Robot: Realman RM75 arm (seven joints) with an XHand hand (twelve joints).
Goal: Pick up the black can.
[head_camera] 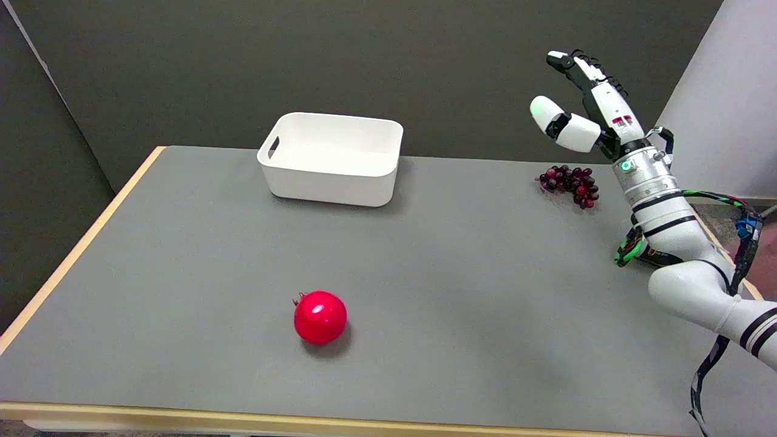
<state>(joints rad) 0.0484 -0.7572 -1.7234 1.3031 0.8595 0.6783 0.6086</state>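
Up high, your robot hand (586, 103) was in the air at the far right, fingers spread apart and holding nothing. You could not see the black can anywhere; a dark thing with green marks (634, 250) peeked out behind your arm, too hidden to tell. On the grey worktop (182, 273) sat a white bin (332, 159), a red pomegranate (320, 317) and dark grapes (570, 184).

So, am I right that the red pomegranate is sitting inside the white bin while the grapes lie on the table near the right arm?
Not quite. The head view shows the red pomegranate out on the bare table, near its front edge and well apart from the white bin. The rest holds: the grapes lie on the table near the right arm.
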